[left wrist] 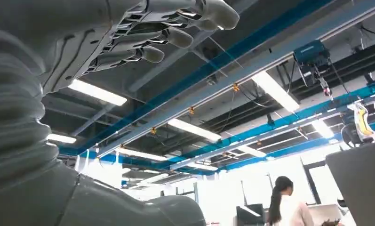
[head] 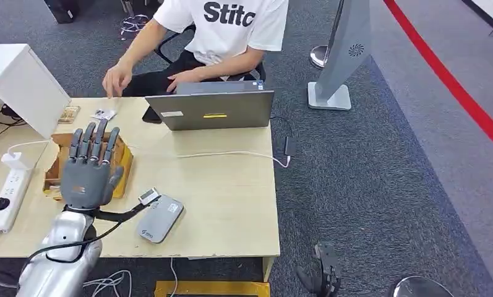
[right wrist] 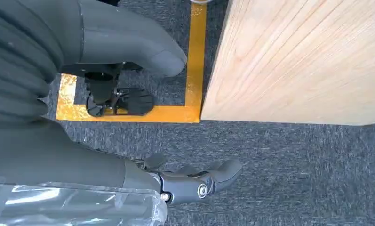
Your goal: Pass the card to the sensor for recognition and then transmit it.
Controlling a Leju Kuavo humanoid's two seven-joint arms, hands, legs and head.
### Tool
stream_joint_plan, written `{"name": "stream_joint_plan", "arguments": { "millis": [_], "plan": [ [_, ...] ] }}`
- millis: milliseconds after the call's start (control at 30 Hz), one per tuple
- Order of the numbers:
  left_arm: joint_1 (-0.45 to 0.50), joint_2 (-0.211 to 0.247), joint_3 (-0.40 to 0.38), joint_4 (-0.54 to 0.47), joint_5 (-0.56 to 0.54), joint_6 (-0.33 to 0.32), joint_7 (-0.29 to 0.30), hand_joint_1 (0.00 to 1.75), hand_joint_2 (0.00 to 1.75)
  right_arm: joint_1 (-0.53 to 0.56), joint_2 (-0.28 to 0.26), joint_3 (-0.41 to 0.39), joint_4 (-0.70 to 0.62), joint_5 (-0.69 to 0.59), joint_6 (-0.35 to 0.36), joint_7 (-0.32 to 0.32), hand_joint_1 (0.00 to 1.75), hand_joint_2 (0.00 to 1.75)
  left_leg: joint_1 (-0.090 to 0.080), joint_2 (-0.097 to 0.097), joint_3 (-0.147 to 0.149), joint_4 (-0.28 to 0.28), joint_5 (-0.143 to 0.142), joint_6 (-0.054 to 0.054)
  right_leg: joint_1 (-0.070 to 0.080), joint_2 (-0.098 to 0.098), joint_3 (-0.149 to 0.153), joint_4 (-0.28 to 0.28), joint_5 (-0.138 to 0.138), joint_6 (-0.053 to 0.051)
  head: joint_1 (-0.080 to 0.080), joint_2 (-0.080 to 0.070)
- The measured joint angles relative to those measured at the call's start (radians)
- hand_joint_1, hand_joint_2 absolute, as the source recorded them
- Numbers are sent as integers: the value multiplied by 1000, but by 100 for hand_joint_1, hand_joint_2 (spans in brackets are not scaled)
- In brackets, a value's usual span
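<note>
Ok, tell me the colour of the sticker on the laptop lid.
Yellow, on the grey laptop lid; clearest in the head view.

Pale wood-grain table [head: 231,204], rough grey carpet [head: 380,185], matt plastic sensor [head: 160,218]

Wooden tabletop [head: 231,204] carrying a grey laptop [head: 211,109], white power strip [head: 7,195] and open cardboard box [head: 123,162]; person in white T-shirt [head: 222,25] seated behind it; grey carpet [head: 380,185] with red floor line [head: 454,86].
</note>
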Motion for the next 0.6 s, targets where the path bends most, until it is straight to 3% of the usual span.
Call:
{"name": "stream_joint_plan", "arguments": {
  "millis": [133,267,367,600],
  "plan": [
    [20,12,-8,32,-1,0,-28,0,175,5,0,-3,0,-22,10,-11,0,175,0,0,0,0,-1,0,0,0,0,0,-1,0,-1,0],
    [22,29,-3,191,7,1,-82,0,175,13,-2,-6,-1,-31,14,-20,0,175,0,1,0,0,-1,0,0,2,0,0,-1,0,0,0],
    [9,40,51,310,36,2,-130,0,175,16,-4,-6,-1,-28,11,-21,0,175,0,2,0,0,-1,-1,0,2,-1,0,-1,0,0,0],
    [-45,47,189,478,131,2,-232,0,175,16,-5,-6,-2,-27,11,-18,0,175,0,1,0,0,-1,-1,0,2,-1,0,-1,0,0,0]
  ]
}}
